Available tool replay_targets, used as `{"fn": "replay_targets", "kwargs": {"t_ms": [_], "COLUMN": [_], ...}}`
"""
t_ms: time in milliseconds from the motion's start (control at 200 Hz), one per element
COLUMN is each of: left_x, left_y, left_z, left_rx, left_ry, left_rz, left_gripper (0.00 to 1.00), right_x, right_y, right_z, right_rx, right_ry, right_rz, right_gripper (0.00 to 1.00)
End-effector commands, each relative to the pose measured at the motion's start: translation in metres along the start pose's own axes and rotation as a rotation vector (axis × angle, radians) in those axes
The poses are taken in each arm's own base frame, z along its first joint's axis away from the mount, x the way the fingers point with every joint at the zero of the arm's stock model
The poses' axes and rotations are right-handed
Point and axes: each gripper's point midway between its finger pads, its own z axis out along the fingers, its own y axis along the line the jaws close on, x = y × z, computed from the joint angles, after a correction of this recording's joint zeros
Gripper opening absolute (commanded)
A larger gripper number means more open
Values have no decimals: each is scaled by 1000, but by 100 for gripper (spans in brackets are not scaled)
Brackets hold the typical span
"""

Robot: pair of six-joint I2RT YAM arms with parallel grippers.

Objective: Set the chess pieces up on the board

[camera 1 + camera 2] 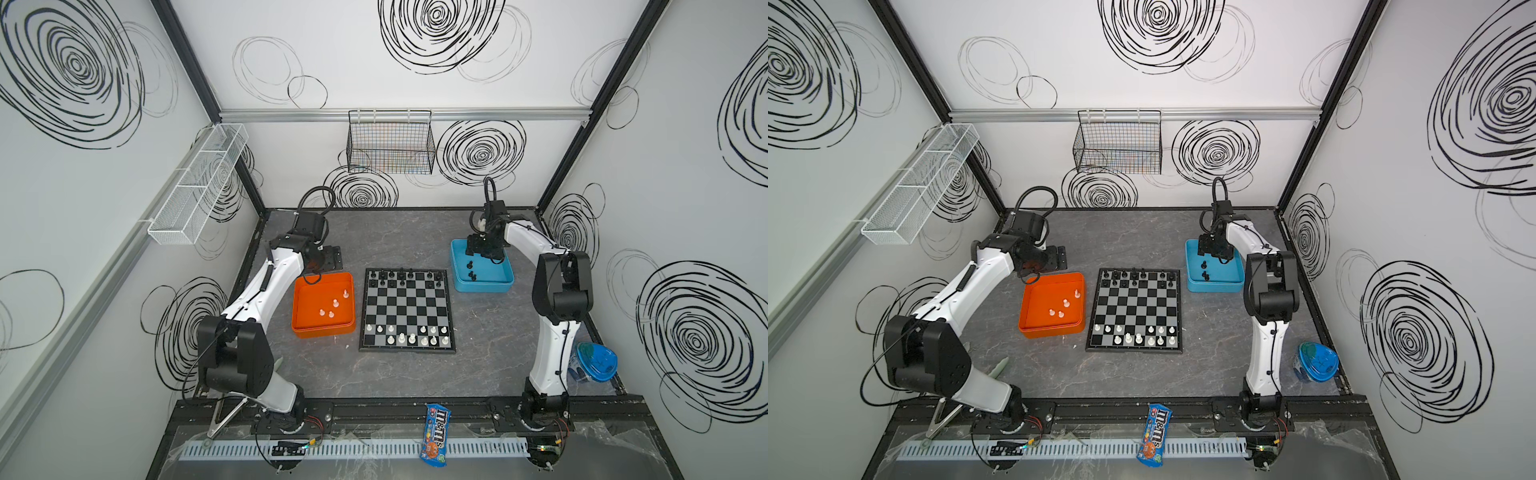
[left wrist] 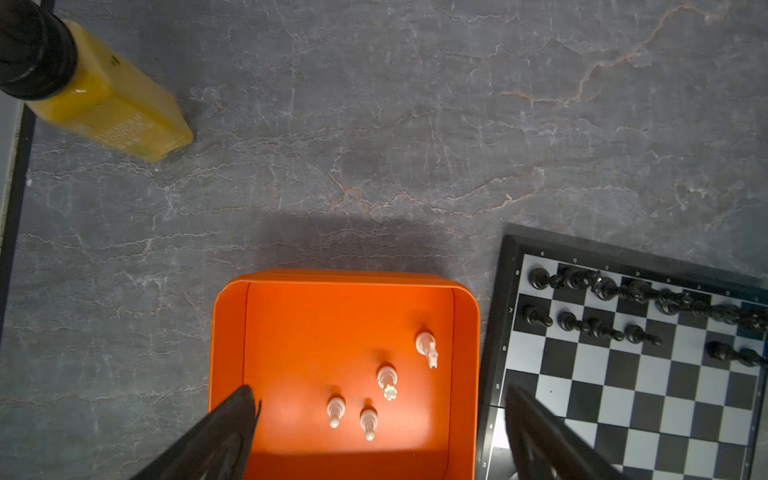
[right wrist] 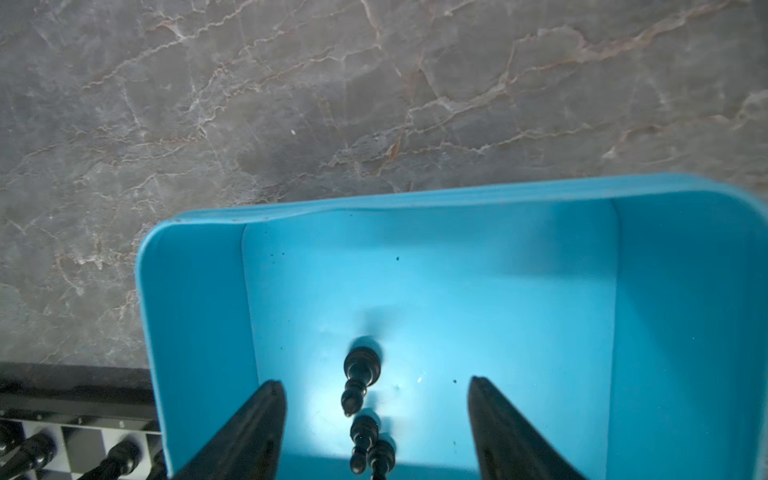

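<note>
Your left tool (image 2: 380,390) hangs wide above orange tray (image 2: 228,332) with four white chess pieces (image 2: 387,380); right tool (image 3: 374,382) dips nose-down into blue tray (image 3: 195,311), partly wide, black chess pieces (image 3: 361,374) between jaws, untouched; board (image 1: 406,309) sits between trays

On the grey marbled counter (image 1: 478,361), an orange tray (image 1: 324,331) sits at nine o'clock and a blue tray (image 1: 482,286) at two. A blue-lidded tub (image 1: 595,361) stands at four, and an M&M's bag (image 1: 435,434) lies at six. A black wire basket (image 1: 390,143) hangs at twelve. The left wrist view shows a black-capped yellow bottle (image 2: 108,99).
</note>
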Motion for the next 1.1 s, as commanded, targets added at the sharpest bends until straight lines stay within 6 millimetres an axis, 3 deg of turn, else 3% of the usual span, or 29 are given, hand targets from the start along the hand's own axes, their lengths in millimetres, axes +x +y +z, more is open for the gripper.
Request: {"fn": "replay_targets", "kwargs": {"t_ms": [0, 95, 395, 1096], "left_x": [-10, -9, -7, -5], "left_y": [-7, -6, -8, -4], "left_z": [0, 1, 5, 6], "left_rx": [33, 25, 24, -12], "left_ry": [-22, -21, -13, -18], "left_rz": [15, 17, 28, 43], "left_gripper": [96, 96, 96, 96], "right_x": [9, 15, 28, 24], "right_y": [0, -2, -7, -7], "right_z": [9, 14, 24, 33], "right_rx": [42, 53, 64, 58], "right_ry": [38, 56, 87, 75], "right_rz": [-17, -16, -9, -19], "right_gripper": [61, 52, 43, 26]}}
